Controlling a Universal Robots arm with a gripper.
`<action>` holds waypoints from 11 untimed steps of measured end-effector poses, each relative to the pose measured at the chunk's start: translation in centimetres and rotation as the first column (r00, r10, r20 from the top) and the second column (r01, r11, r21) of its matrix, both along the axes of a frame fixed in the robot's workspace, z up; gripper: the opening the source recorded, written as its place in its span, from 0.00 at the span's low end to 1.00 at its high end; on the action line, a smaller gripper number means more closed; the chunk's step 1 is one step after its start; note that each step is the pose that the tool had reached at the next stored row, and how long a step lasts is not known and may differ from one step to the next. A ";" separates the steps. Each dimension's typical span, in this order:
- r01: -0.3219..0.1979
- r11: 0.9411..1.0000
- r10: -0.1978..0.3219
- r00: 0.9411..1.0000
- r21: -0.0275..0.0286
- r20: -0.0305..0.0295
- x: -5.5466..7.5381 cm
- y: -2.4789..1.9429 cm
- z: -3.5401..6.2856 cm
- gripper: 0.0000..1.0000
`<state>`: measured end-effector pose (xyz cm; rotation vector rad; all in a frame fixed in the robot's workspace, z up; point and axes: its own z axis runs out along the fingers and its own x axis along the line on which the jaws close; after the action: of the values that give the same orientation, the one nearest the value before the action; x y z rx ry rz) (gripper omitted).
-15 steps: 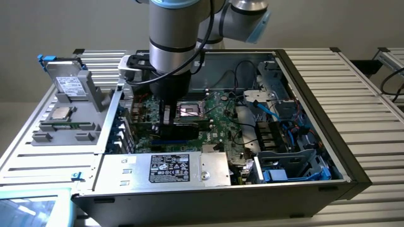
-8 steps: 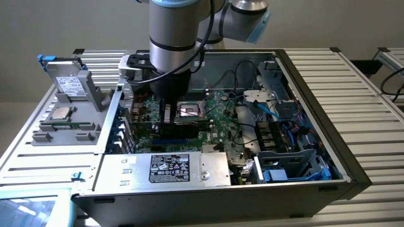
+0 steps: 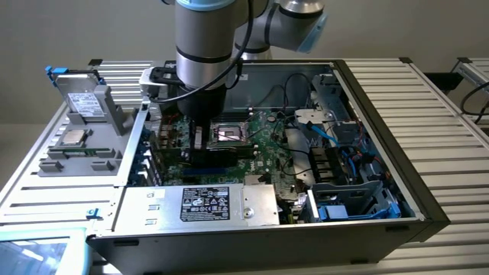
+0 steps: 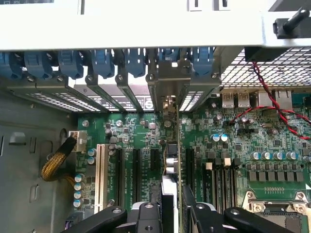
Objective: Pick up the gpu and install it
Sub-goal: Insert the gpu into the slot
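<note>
claw (image 4: 170, 216) grips the gpu (image 4: 171, 162) edge-on over the motherboard (image 4: 136, 131), case (image 3: 229, 246) on slatted table (image 3: 450, 97).

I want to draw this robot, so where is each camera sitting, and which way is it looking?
Exterior view: sits off the arm, above and outside the open computer case, looking down into it; the arm and its hand show over the motherboard.
Wrist view: rides on the wrist, looking past the hand at the board and the rear slot covers; the hand grips the gpu edge-on.
Shared: the motherboard, the hand and the processor socket.
</note>
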<state>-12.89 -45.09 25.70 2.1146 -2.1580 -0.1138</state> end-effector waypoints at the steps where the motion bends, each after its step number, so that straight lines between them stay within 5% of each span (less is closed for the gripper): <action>1: 0.000 1.000 0.000 1.000 0.000 0.000 0.0 0.00 0.00 0.28; 11: -0.001 1.000 0.001 1.000 0.000 -0.001 0.0 -0.11 -0.07 0.28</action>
<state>-12.85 -45.20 25.63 2.1156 -2.1564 -0.1142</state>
